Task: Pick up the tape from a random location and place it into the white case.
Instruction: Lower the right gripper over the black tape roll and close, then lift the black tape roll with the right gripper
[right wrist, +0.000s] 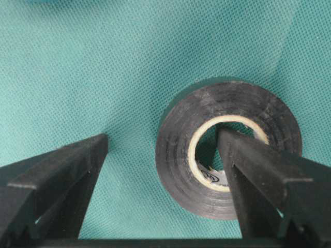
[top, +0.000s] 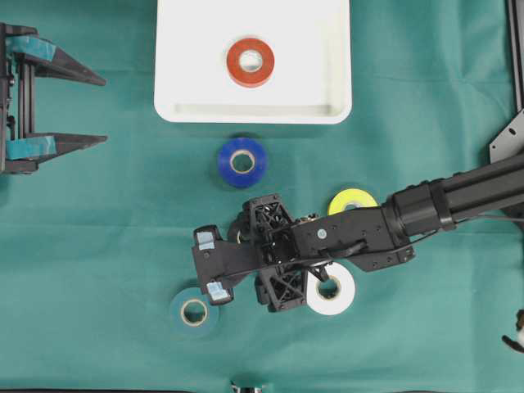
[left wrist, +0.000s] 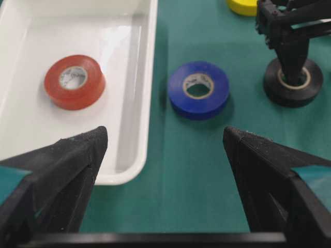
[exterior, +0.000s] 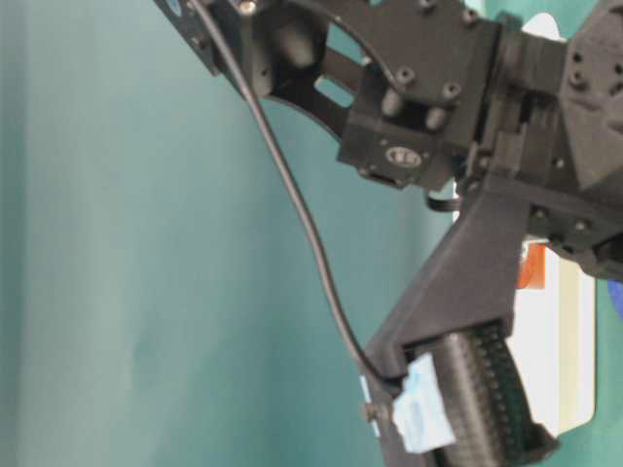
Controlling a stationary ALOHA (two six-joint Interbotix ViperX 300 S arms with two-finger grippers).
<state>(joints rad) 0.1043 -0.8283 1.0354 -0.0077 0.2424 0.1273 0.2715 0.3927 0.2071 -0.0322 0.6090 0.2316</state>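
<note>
Beyond my left gripper, whose jaws stand wide and hold nothing, the white case lies flat on the green cloth with one red tape roll in it, clear of the rim. Just outside the case's near wall sits a blue roll. My right gripper is spread wide too, gripping nothing; one finger points down into the core of the black tape roll, the other stands outside it over bare cloth. From overhead my wrist hides nearly all of that black roll and covers part of the yellow roll and white roll. A teal roll lies beside my fingertips.
</note>
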